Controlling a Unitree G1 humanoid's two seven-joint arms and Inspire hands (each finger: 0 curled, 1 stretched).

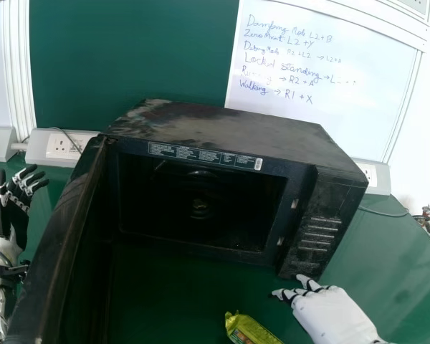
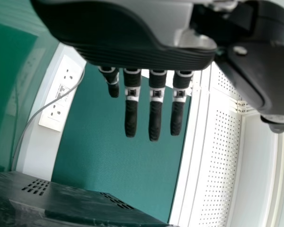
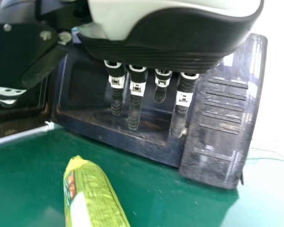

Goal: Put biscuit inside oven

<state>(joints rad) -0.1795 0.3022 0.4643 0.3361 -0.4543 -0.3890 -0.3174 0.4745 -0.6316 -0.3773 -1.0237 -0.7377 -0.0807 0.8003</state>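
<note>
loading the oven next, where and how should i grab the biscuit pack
Grip the biscuit pack across its thicker body, probably from above with the right hand: it lies on the table, long and narrow, while the pinched end nearest the oven looks flimsy.

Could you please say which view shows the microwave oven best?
The head view: it shows the microwave oven with its top, cavity, panel and open door. The left wrist view shows part of its top; the right wrist view, its panel and cavity, partly behind the right hand.
</note>
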